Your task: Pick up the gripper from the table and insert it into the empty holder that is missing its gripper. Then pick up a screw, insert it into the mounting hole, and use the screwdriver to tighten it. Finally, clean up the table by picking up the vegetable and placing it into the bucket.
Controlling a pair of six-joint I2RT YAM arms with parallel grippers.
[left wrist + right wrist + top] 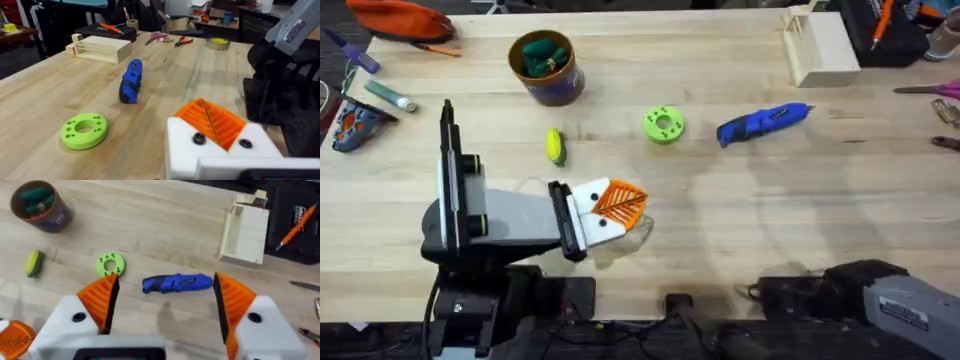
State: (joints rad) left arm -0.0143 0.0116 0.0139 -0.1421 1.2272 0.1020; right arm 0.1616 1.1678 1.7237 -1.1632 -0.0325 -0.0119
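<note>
1. Two arms show at the near edge of the table (740,230). The left gripper (617,203) lies low over the wood with its two orange fingers (212,120) pressed together, nothing between them.
2. The right gripper (165,305) hangs above the table, its fingers (100,300) spread wide and holding nothing.
3. The screwdriver (763,123) lies flat right of centre, between the right gripper's fingers in the right wrist view (177,283).
4. A green disc (663,124) sits just left of the screwdriver, apart from it.
5. The vegetable (555,146) lies on the wood, left of the disc and near the bucket (548,68).
6. The bucket stands upright at the far left-centre, with green lumps (542,55) inside.
7. A wooden box (820,45) rests at the far right.
</note>
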